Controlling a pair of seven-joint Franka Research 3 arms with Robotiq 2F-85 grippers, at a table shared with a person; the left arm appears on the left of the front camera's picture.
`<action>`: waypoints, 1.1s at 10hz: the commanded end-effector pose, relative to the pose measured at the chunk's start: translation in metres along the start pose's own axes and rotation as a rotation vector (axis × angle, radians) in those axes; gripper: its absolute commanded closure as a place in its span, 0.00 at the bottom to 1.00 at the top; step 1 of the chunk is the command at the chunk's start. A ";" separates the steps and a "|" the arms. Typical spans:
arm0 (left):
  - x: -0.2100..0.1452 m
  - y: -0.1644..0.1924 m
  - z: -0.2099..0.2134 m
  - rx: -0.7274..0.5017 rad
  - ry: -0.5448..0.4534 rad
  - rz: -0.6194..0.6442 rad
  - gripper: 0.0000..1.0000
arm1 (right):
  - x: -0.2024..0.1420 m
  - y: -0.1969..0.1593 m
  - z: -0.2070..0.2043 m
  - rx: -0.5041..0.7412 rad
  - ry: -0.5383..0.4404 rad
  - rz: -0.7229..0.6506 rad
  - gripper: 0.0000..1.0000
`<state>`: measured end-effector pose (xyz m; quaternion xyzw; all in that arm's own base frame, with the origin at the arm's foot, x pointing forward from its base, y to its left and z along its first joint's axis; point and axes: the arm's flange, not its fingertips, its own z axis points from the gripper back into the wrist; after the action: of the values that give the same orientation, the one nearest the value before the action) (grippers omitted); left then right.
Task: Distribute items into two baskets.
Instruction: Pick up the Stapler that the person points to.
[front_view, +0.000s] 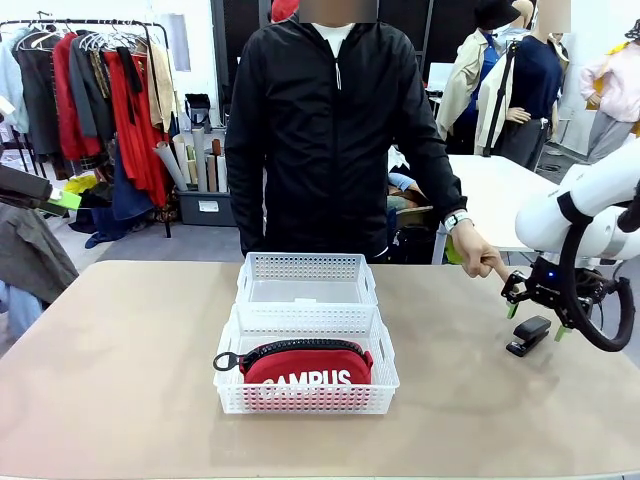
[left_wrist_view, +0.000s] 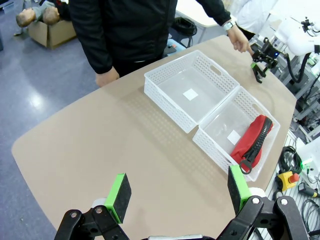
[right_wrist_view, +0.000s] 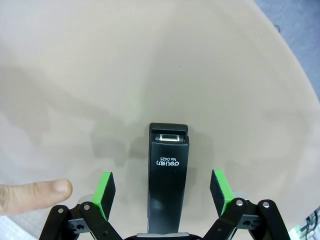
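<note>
Lower the right gripper (front_view: 535, 322), now released and spread wide with nothing held, straight down over the small black stapler (front_view: 528, 335) lying on the table (front_view: 120, 380) at the robot's right, well apart from the far basket (front_view: 305, 268) and the near basket (front_view: 383, 345). Keep the 2 green pads (right_wrist_view: 106, 192) level on either side of the stapler's long body, as seen along the wrist, and close across its narrow width, low enough to avoid pinching only the hinged top arm. Mind the person's hand (front_view: 478, 252), pointing with 1 fingertip just beside the gripper. Afterwards, probably carry to the far basket, given the red pouch (front_view: 305, 368) already lying in the near one. Leave the left gripper (left_wrist_view: 178, 192) parked high over the table, likewise released and holding nothing.
</note>
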<state>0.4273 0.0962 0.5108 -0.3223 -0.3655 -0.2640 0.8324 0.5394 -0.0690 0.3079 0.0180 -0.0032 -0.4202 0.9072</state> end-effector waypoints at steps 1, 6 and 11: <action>0.000 0.000 0.001 -0.002 -0.005 -0.005 0.00 | -0.006 0.000 -0.001 -0.022 -0.052 -0.036 0.00; 0.000 0.000 0.001 -0.002 -0.005 -0.005 0.00 | -0.001 -0.001 -0.002 -0.001 -0.003 -0.009 0.00; 0.000 0.000 0.001 -0.002 -0.005 -0.005 0.00 | -0.001 -0.001 -0.002 -0.001 -0.003 -0.009 0.00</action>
<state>0.4273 0.0962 0.5108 -0.3223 -0.3655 -0.2640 0.8324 0.5380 -0.0687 0.3039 0.0168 -0.0022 -0.4249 0.9051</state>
